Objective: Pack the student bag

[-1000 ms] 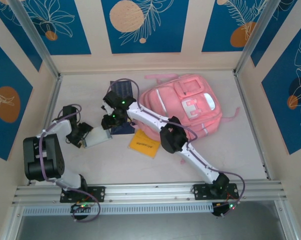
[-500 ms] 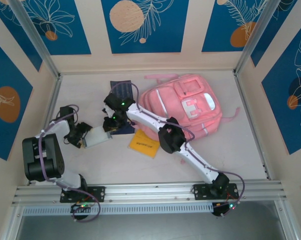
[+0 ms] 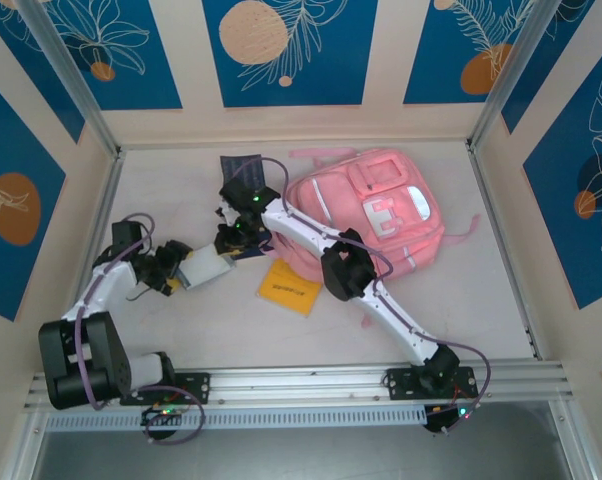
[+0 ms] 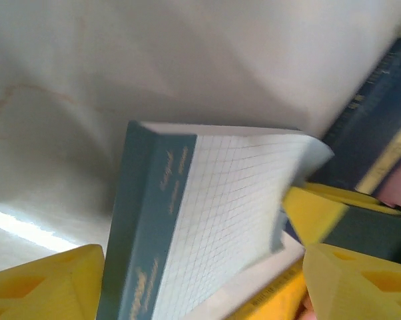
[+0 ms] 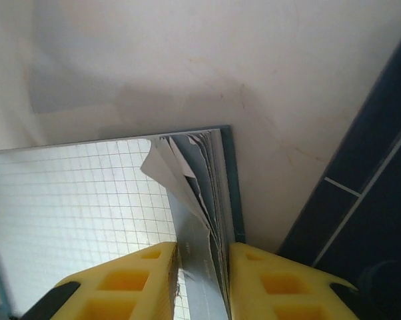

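The notepad (image 3: 203, 268) sits left of the student bag (image 3: 376, 215), with a booklet (image 3: 289, 286) between them.

place: robot lab cell | cue: aluminium rail (image 3: 301, 385), patterned enclosure walls (image 3: 281, 50)

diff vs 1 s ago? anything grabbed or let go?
The left gripper, open at the grid notepad, moved a little right and away, toward the right gripper. The right gripper closed on the pad's loose page edge, so only the right one now holds it. Nothing was let go. Unchanged: the student bag, the yellow booklet and the dark blue book.
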`<action>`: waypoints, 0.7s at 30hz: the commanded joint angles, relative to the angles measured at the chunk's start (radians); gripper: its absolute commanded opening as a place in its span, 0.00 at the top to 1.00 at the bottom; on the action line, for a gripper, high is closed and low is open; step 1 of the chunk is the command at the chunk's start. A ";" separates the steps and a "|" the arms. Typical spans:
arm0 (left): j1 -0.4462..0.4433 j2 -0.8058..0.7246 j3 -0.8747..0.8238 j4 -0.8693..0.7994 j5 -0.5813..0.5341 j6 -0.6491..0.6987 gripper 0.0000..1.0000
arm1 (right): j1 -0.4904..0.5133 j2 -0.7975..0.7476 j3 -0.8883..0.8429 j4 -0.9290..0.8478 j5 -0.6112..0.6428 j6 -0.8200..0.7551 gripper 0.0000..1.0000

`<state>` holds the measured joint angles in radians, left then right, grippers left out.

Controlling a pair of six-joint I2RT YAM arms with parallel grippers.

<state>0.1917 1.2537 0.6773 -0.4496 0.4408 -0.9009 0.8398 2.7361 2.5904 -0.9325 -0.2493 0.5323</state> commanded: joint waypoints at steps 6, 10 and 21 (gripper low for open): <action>-0.022 -0.034 -0.028 0.089 0.154 -0.037 0.26 | 0.026 0.040 0.013 -0.024 -0.086 0.025 0.74; -0.022 -0.028 -0.031 0.090 0.153 -0.037 0.35 | 0.027 0.040 0.012 -0.031 -0.075 0.023 0.75; -0.022 -0.091 -0.047 0.017 0.115 -0.012 0.90 | 0.029 0.025 0.062 -0.087 -0.003 0.008 0.75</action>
<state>0.1772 1.2022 0.6239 -0.3927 0.5564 -0.9253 0.8490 2.7464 2.6125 -0.9485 -0.2779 0.5426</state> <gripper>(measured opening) 0.137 0.249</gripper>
